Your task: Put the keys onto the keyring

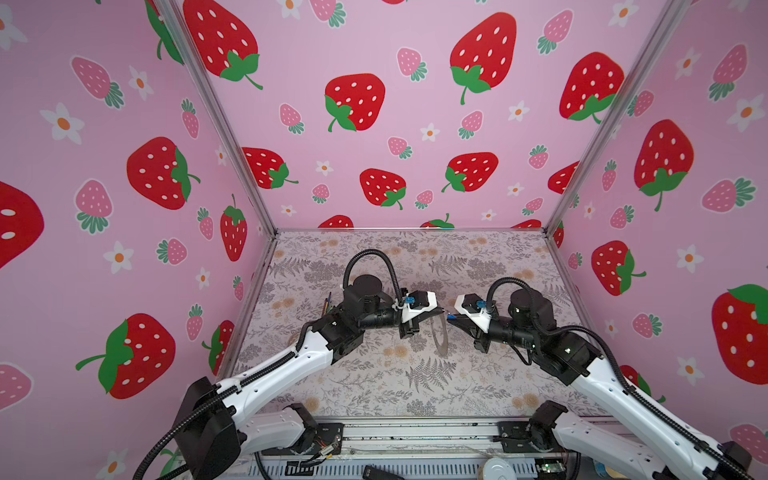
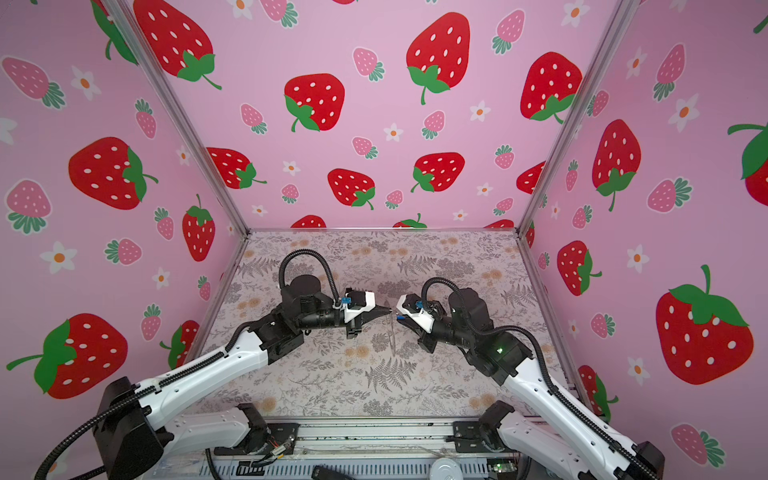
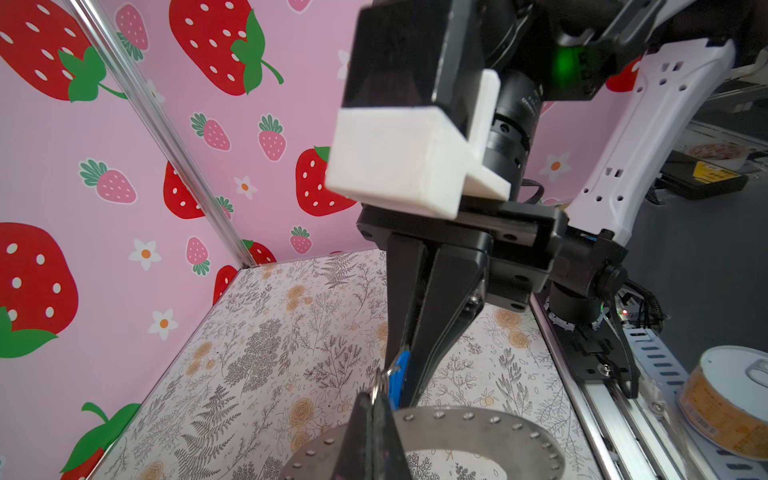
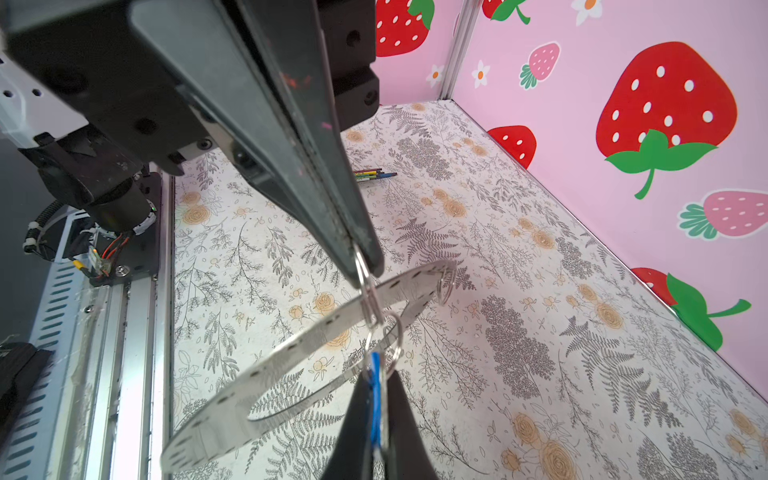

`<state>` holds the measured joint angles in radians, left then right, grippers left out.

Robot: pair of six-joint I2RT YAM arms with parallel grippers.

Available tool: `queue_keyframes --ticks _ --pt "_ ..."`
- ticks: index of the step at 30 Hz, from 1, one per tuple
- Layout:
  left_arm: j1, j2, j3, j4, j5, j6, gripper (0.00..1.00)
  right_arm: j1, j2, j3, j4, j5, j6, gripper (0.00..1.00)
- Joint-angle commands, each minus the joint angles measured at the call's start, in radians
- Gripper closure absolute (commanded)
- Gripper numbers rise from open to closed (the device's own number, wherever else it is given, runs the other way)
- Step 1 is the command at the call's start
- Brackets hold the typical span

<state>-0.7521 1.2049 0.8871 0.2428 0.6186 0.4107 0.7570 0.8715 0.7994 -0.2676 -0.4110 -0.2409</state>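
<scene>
Halfway-ish I reckon: left gripper (image 4: pixel 365 266) jaws clamp the keyring (image 4: pixel 282 361), right gripper (image 3: pixel 407 382) jaws pinch the keys (image 4: pixel 376 397) at its rim, threading not done yet.

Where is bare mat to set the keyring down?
Crowded mid-table, where the left gripper and right gripper meet at the keyring; coloured pencils lie by the left arm. Bare mat lies behind them up to the back wall, and in front, between both arms and the near rail.
</scene>
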Motion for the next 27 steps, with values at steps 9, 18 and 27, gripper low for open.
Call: queue_keyframes --ticks 9,18,27 --pt "-0.037 0.065 -0.055 0.338 -0.207 -0.11 1.0 -0.002 0.025 -0.039 0.042 0.047 -0.001 1.0" --pt "-0.077 0.126 -0.067 0.484 -0.34 -0.149 1.0 0.015 0.018 -0.075 0.125 0.147 0.037 1.0" --pt "-0.105 0.16 -0.066 0.536 -0.43 -0.143 1.0 0.071 0.032 -0.072 0.141 0.238 0.042 1.0"
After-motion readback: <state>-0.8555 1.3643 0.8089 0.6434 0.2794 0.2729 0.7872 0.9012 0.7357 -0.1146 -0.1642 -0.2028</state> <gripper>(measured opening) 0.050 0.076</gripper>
